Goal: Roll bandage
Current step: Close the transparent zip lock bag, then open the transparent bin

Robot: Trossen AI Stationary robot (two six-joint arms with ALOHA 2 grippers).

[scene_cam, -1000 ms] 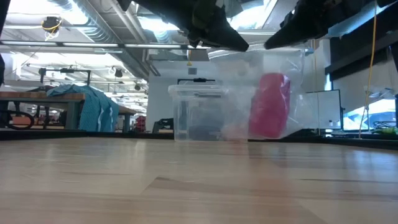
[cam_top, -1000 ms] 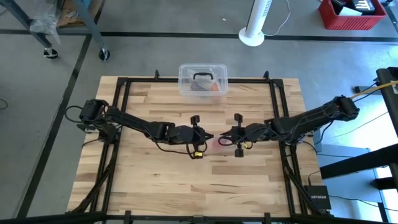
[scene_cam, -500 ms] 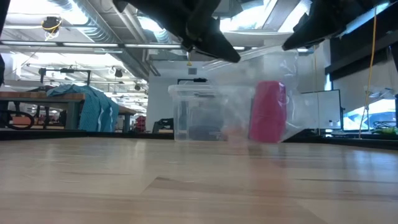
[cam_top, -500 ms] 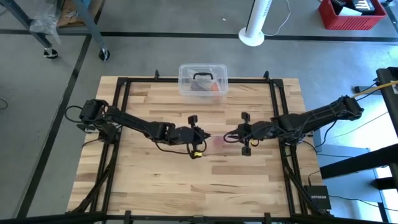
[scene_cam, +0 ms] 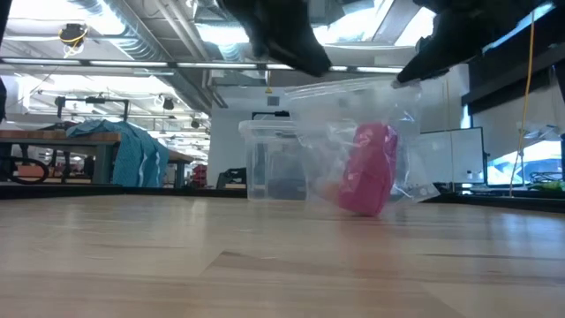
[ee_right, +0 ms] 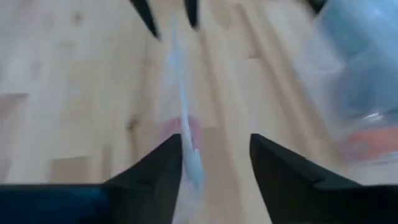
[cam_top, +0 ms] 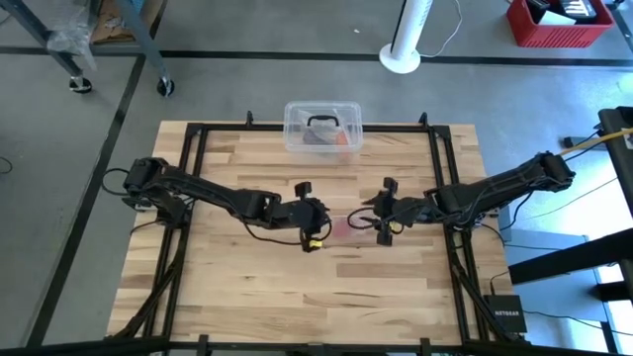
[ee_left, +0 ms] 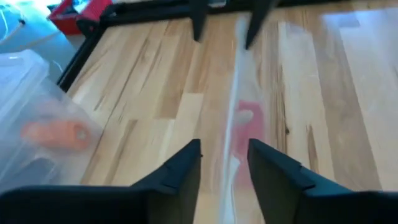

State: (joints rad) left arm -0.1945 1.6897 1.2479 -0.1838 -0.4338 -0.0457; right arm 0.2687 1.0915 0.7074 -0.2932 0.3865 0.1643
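Two dark tools face each other over the middle of the pale wooden desk (cam_top: 297, 287), the left tool (cam_top: 322, 219) and the right tool (cam_top: 371, 220) level with one another. Between them sits a small clear plastic bag (scene_cam: 349, 132) with the bandage (scene_cam: 372, 168), a small pink roll of soft fabric, inside it. In the low view the roll leans to one side, its bottom end on the desk, and the bag's top edge runs from one tool to the other. Each wrist view shows that arm's own fingers spread, with the bag's thin edge passing through the gap; whether either finger touches the plastic cannot be told. The roll lies lower than both tools and roughly midway between them.

Behind the bag, near the far edge of the desk, stands a clear plastic box with a black handle (cam_top: 321, 127). A black frame (cam_top: 198, 133) borders the desk. Beyond it, a white standing fan (cam_top: 405, 40) and a red crate (cam_top: 559, 22) stand on the grey floor.
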